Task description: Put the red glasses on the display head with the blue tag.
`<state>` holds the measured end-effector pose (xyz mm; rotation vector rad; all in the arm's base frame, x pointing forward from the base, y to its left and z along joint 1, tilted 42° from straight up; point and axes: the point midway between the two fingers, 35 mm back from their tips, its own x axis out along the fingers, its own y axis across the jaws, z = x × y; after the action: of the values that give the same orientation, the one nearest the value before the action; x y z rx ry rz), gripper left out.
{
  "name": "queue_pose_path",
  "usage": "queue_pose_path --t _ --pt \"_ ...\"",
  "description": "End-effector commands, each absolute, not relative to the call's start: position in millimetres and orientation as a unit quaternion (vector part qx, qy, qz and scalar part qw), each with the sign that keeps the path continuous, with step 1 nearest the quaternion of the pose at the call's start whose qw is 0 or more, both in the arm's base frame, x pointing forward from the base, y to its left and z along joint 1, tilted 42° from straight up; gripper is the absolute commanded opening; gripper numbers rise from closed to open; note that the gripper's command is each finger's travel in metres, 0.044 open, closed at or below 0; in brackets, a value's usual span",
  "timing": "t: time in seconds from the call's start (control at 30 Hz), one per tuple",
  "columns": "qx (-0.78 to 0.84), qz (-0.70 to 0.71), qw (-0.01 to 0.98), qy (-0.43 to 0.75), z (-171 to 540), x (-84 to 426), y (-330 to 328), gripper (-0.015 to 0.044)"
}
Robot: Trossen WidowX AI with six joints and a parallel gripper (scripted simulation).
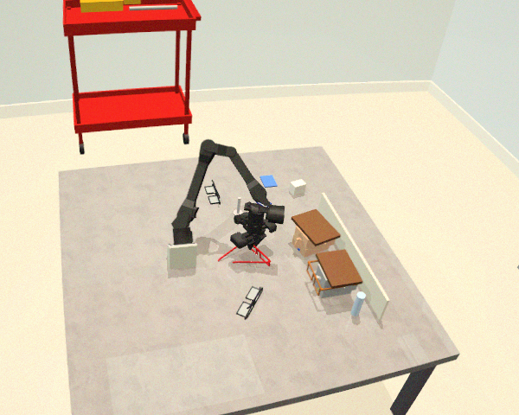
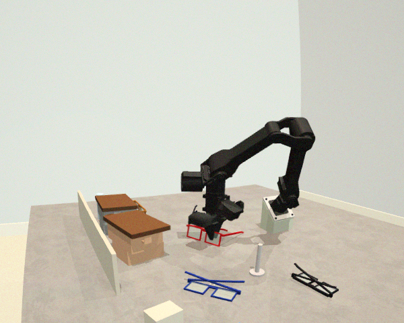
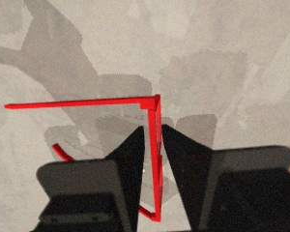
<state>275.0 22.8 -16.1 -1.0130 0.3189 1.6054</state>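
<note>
Taking the top view's sides, folded black glasses [image 1: 212,193] [image 2: 314,286] lie at far left, well apart from the work. The red glasses [image 1: 251,262] [image 2: 232,233] [image 3: 154,145] are on the table with their front upright, temples spread leftward towards the arm's base. The front's long axis runs from far to near, slanting right, and the gripper [image 1: 252,246] [image 2: 211,237] [image 3: 152,129] straddles it from above: one finger on the temple side, the other on the side facing the heads. The jaws are nearly closed, with a narrow gap around the thin rim; no firm hold shows. Closing squarely looks like the step in hand; a skewed pinch could swing the front.

A slim white post [image 1: 239,205] [image 2: 258,257] stands on the far side, so the lift should probably rise before travelling. To the right, the far display head [image 1: 304,241] [image 2: 146,248] bears the blue tag [image 1: 298,249]. Just nearer stands the other head [image 1: 327,281] [image 2: 103,219], with orange glasses [image 1: 312,274] [image 2: 139,205]; it leaves little sideways room. Brown boards [image 1: 316,226] [image 2: 137,223] overhang both heads, so the approach should come low from the left.
</note>
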Motion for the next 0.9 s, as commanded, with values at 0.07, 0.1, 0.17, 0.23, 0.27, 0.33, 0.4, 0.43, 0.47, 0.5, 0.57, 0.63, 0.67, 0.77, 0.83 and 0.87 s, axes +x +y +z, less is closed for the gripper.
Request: queue_pose_path --t 0.07,0.1,0.17,0.23,0.27,0.33,0.4,0.43,0.47,0.5,0.57,0.63,0.67,0.77,0.83,0.87 --pt "-0.432 0.684 0.572 0.136 -16 275 23 0.0034" --pt "-0.432 0.684 0.572 0.136 -16 275 23 0.0028" --pt "-0.432 0.684 0.572 0.136 -16 275 23 0.0014" --pt "-0.432 0.684 0.572 0.136 -16 275 23 0.0001" --pt "-0.432 0.684 0.572 0.136 -16 275 23 0.0000" --pt "-0.432 0.684 0.572 0.136 -16 275 23 0.0000" --pt "-0.432 0.684 0.572 0.136 -15 276 22 0.0000" --pt "-0.432 0.684 0.571 0.136 -14 276 21 0.0000" --pt "-0.432 0.684 0.571 0.137 -12 276 18 0.0000" --pt "-0.433 0.684 0.571 0.137 -9 277 16 0.0000" --pt "-0.433 0.684 0.571 0.138 -2 278 8 0.0000" --pt "-0.433 0.684 0.571 0.138 7 278 -1 0.0000" --pt "-0.433 0.684 0.570 0.139 11 278 -5 0.0000" --pt "-0.433 0.684 0.570 0.139 25 278 -18 0.0000" --pt "-0.433 0.684 0.570 0.139 33 278 -27 0.0000" --pt "-0.433 0.684 0.570 0.139 38 278 -31 0.0000"
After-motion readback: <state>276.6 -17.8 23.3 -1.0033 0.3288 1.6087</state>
